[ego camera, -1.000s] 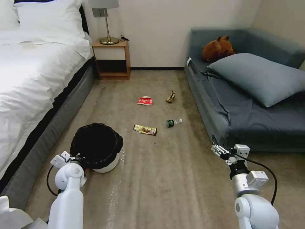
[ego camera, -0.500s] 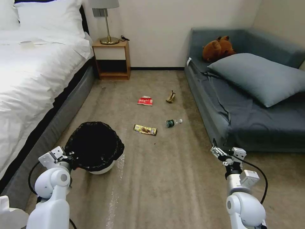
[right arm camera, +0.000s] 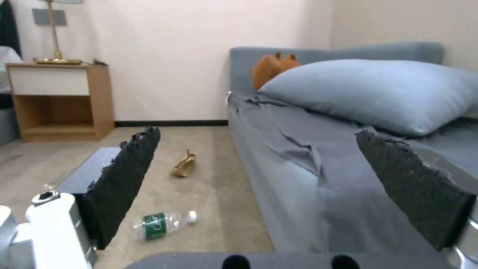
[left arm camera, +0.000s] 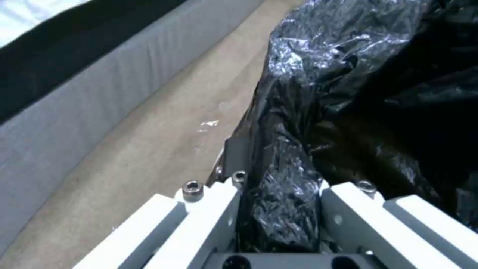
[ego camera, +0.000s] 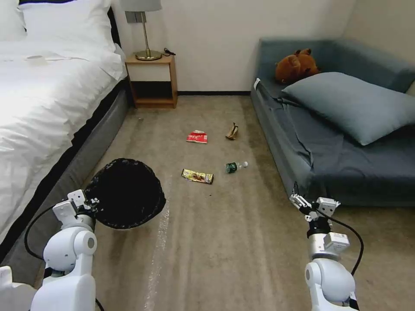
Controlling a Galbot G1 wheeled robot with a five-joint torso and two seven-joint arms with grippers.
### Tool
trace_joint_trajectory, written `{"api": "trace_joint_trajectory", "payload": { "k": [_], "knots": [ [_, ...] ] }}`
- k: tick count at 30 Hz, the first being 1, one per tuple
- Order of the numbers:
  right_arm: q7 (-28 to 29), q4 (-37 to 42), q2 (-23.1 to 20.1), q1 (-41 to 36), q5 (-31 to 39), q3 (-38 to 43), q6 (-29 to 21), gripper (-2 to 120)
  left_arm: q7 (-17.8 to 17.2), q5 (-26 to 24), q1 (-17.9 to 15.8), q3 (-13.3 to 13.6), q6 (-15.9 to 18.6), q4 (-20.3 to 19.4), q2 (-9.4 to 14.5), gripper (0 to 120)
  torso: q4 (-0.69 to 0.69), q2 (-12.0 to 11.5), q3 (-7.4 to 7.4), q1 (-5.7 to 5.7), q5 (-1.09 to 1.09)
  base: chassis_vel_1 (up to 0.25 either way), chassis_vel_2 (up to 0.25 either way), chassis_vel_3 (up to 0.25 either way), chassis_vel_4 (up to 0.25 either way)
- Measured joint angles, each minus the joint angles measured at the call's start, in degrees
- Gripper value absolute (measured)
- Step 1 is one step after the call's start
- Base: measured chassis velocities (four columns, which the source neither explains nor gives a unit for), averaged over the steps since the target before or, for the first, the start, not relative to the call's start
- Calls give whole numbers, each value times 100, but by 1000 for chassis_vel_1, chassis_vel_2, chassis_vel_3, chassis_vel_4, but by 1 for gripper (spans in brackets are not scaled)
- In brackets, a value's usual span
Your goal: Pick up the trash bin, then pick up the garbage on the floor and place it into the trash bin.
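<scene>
- Litter lies on the beige carpet floor (ego camera: 225, 242) ahead of the robot: a red-and-white crumpled packet (ego camera: 197, 137) at about 12 o'clock, a tan-brown crumpled scrap (ego camera: 232, 131) just toward 1 o'clock of it, a yellow-brown snack wrapper (ego camera: 197, 176) nearer, and a small clear green-labelled bottle (ego camera: 235, 166) on its side at the wrapper's 3 o'clock.
- At about 10 o'clock, near the white bed (ego camera: 39, 112), the small round bin lined with a crinkled black bag (ego camera: 124, 193) is off the carpet and tipped, its mouth facing the head camera; no white wall shows from there.
- The left hand (ego camera: 88, 204) is clamped on the rim at the bin's 9 o'clock side; in the left wrist view its two white fingers (left arm camera: 209, 209) pinch the bag film and rim between them.
- Inside, the bin looks dark and I can make out no contents.
- Judging by its look, the bin is light and stiff, but the bag film is slick and loose, so a rim grip may slip or hang askew.
- The right hand (ego camera: 302, 203) hovers at about 2 o'clock beside the grey-blue sofa (ego camera: 328, 142), its black padded fingers (right arm camera: 124, 179) spread wide and holding nothing.
- The packet, scrap and wrapper should be feather-light and crushable, best pinched across a raised fold; the bottle looks smooth and apt to roll, best taken across its labelled middle.
</scene>
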Motion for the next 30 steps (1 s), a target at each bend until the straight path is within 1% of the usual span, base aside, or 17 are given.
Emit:
{"api": "trace_joint_trajectory", "payload": {
  "k": [3, 4, 5, 7, 8, 9, 11, 13, 14, 16, 21, 30],
  "knots": [
    [-27, -26, 14, -4, -58, -36, 53, 100, 3, 3, 74, 0, -37, -91, -68, 2, 0, 0, 0, 0, 0, 0, 0, 0, 0],
    [-97, -54, 26, -24, -109, -47, 125, 100, -14, -4, 160, -17, -93, -160, -144, 2, 0, 0, 0, 0, 0, 0, 0, 0, 0],
    [-97, -54, 26, -24, -109, -47, 125, 100, -14, -4, 160, -17, -93, -160, -144, 2, 0, 0, 0, 0, 0, 0, 0, 0, 0],
    [-249, -75, 51, -66, -117, -43, 178, 100, -65, -42, 263, -43, -224, -170, -216, 2, 0, 0, 0, 0, 0, 0, 0, 0, 0],
    [-404, -76, 61, -101, -126, -16, 182, 100, -79, -89, 322, -55, -267, -171, -229, 2, 1, 0, 0, 0, 0, 0, 0, 0, 0],
    [-404, -76, 61, -101, -126, -16, 182, 100, -79, -89, 322, -55, -267, -171, -229, 2, 1, 0, 0, 0, 0, 0, 0, 0, 0],
    [-598, -50, 64, -168, -127, 7, 150, 100, -92, -184, 408, -62, -323, -163, -235, 2, 1, 0, 0, 0, 0, 0, 0, 0, 0],
    [-633, -35, 72, -180, -126, 10, 137, 100, -140, -223, 412, -62, -367, -141, -235, 2, 0, 0, 0, 0, 0, 0, 0, 0, 0],
    [-669, -26, 86, -182, -131, 19, 125, 100, -240, -269, 394, -62, -413, -106, -237, 2, 1, 0, 0, 0, 0, 0, 0, 0, 0],
    [-694, -14, 98, -183, -141, 24, 105, 100, -276, -299, 379, -61, -423, -94, -239, 2, 1, 0, 0, 0, 0, 0, 0, 0, 0],
    [-723, -10, 108, -195, -144, 34, 78, 100, -281, -341, 380, -48, -423, -98, -247, 2, 0, 0, 0, 0, 0, 0, 0, 0, 0],
    [-720, -58, 111, -214, -80, 59, 64, 100, -277, -289, 428, 31, -513, -85, -347, 2, 0, 0, 0, 0, 0, 0, 0, 0, 0]
  ]
}}
